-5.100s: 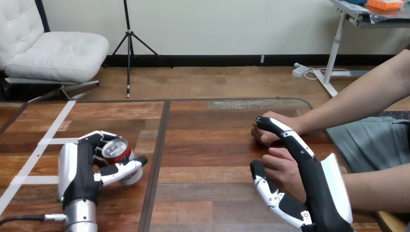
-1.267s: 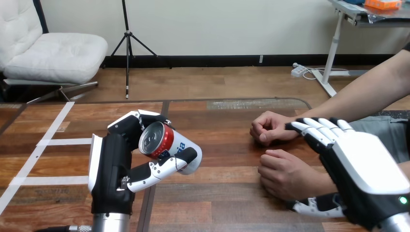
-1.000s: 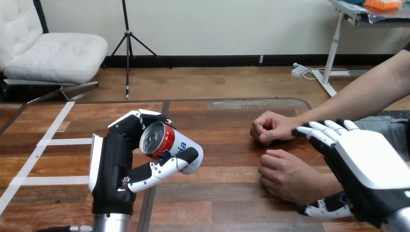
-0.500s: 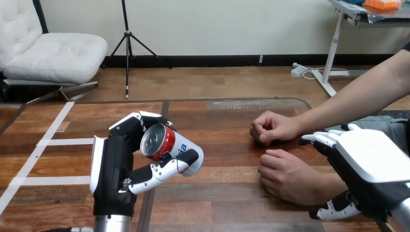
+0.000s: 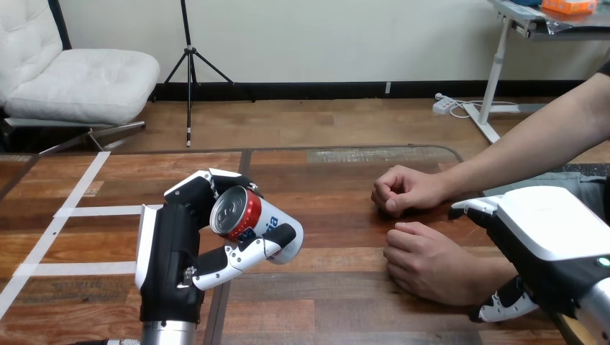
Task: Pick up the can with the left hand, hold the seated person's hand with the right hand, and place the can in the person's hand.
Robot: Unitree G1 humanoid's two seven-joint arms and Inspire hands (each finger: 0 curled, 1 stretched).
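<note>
While the left robot hand (image 5: 169,251) has hardly shifted over the last second, my right robot hand (image 5: 547,237) has slid back toward the view's right edge; its fingers, which lay across the person's farther wrist a moment ago, now stop short of it.

The left robot hand has its fingers and thumb wrapped round the can (image 5: 255,223), which is held off the tabletop (image 5: 324,215) and tipped on its side, with its top facing me; five seconds ago it was low by the tape lines, so I judge the pick-up done.

The right robot hand is over the forearm behind the person's nearer hand (image 5: 424,266); what I see of its fingers is stretched out, the thumb is apart below, and it grips nothing.

Both that hand and the person's farther hand (image 5: 403,190) rest loosely curled on the tabletop, so I judge the hold is yet to come; the can stays well apart from them.

The can is red and white with dark blue lettering, partly hidden by the thumb; I leave it unread.
</note>
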